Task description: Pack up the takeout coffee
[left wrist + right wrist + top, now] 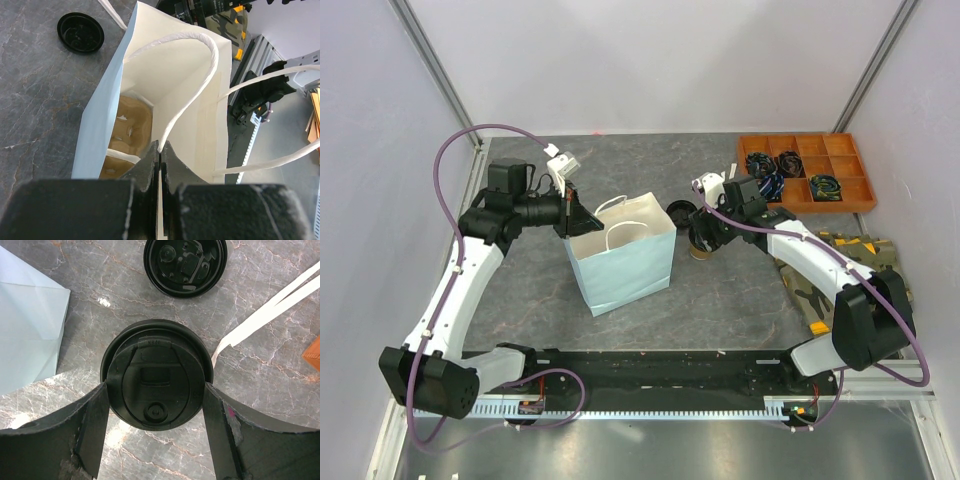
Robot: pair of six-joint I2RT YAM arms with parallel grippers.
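While the left gripper (160,150) was pressed shut on the left rim of the light-blue paper bag (100,115), the bag stood upright with its mouth open. One white handle (200,55) arched across the opening. A tan pulp carrier (132,125) lay at the bottom of the bag, against the left wall.

The takeout coffee (156,382) stood on the grey table (720,300), just right of the bag's right edge, with a narrow bare strip between them. The right gripper (155,390) was closed on the cup, one finger against each side of its lid. A loose black lid (185,262) lay upside down just beyond the cup, not touching it. An orange compartment tray (805,172) sat well apart at the far right corner.
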